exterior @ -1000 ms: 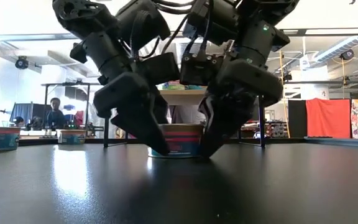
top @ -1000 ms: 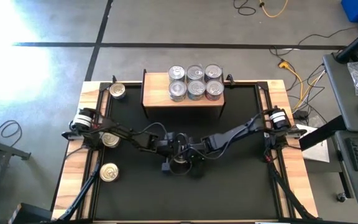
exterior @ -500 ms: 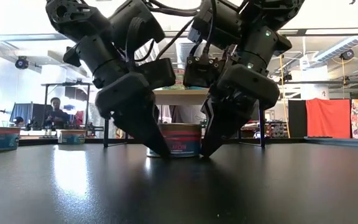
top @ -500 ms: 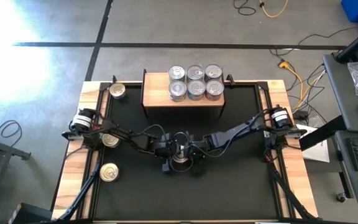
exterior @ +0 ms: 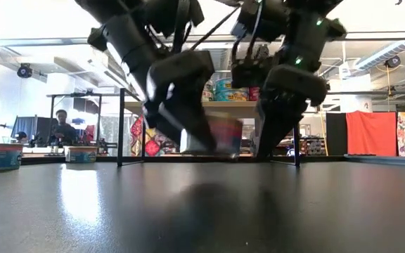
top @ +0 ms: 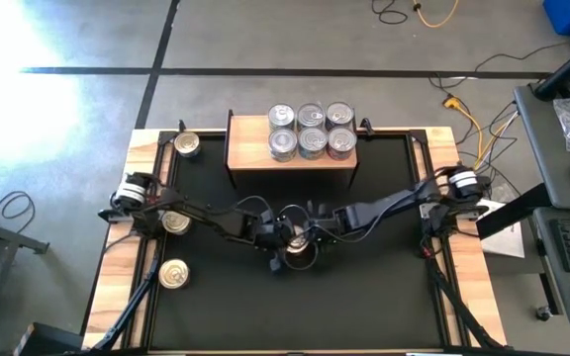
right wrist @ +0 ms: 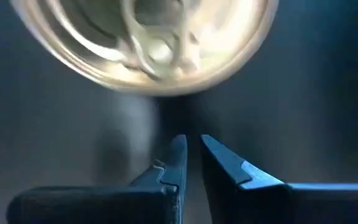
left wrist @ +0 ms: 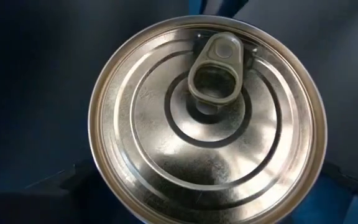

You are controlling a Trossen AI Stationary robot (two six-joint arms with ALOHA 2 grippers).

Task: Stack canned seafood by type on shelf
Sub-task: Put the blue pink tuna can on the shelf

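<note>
The step in hand was the pick-up of one more can from the middle of the table [top: 384, 297]. The left pincer [top: 298, 253] stood over a can [left wrist: 207, 124] and had it across its width, jaws spread wide around the rim. Its wrist view looked straight down on the silver lid and pull tab. From table height the can showed only as a blur beside that pincer. It seemed to hang just clear of the table top, though I could not be sure.

The right pincer [right wrist: 191, 149] sat just beside it on the other side, narrowed almost to nothing and empty, with the can's lid just past its tips. I took it for a helper with no grip of its own.

The shelf [top: 255, 158] stood at the far edge of the table with six cans [top: 311, 141] on its right part, in two rows of three, and its left part bare. Three loose cans [top: 175, 222] lay near the left edge, well apart from the shelf.

By my reckoning the next move called for a firm hold, a clean rise and a carry over to the shelf. The can would then go down on a can of its own kind or on the bare wood. Its label was too smeared for me to say which kind it was. The right arm would need to keep out of the way.
</note>
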